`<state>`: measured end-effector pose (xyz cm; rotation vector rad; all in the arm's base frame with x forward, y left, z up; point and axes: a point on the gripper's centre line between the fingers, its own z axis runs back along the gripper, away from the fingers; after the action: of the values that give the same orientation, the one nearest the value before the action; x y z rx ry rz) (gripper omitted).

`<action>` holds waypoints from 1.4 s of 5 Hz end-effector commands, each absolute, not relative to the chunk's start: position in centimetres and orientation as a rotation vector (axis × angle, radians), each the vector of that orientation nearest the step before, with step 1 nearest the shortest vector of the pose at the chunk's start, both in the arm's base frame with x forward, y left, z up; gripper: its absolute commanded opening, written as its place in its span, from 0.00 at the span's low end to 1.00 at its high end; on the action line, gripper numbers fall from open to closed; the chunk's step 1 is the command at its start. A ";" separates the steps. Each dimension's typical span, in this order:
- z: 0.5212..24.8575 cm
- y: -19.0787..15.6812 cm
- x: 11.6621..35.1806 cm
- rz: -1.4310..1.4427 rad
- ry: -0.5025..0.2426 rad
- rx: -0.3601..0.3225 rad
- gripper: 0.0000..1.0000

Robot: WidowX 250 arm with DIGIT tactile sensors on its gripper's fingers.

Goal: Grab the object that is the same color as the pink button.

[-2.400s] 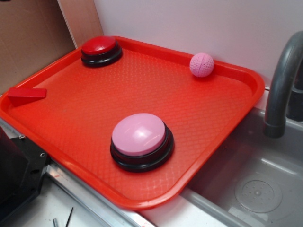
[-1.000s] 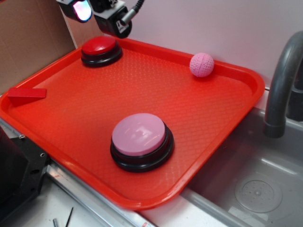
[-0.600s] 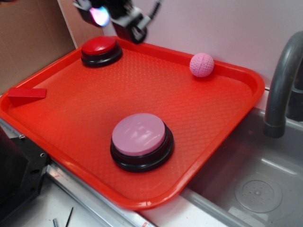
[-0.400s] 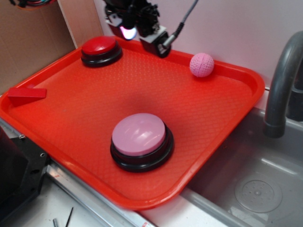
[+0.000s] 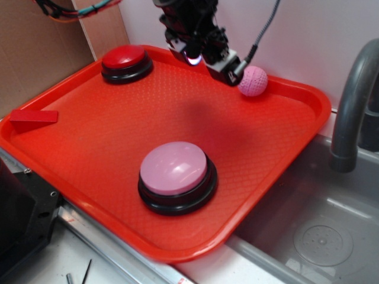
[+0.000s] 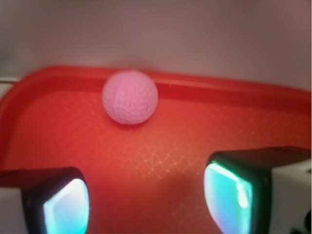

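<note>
My black gripper [image 5: 198, 50], fingers spread w/ nothing between, hovers near small dimpled pink ball [image 6: 129, 96] by red plastic tray's [image 5: 296, 127] far rim.

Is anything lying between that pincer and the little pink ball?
No. In the wrist view only bare red tray lies between the open pincer and the pink ball.

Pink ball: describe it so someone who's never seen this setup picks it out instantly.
Find the red tray beside the sink. At the tray's far rim sits the pink ball, just right of the claw. It is small, round and dimpled, unlike the large smooth pink button on a black base.
</note>
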<state>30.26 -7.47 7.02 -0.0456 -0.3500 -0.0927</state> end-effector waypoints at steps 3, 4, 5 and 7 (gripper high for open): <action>6.2 -9.9 35.9 -0.068 -0.355 -0.026 1.00; 5.8 -10.0 36.2 -0.074 -0.361 -0.018 1.00; 5.2 -9.7 36.7 -0.096 -0.375 -0.024 1.00; 5.0 -10.0 37.2 -0.133 -0.405 -0.037 0.00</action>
<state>35.22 -9.31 2.27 -0.0200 -0.3147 -0.1219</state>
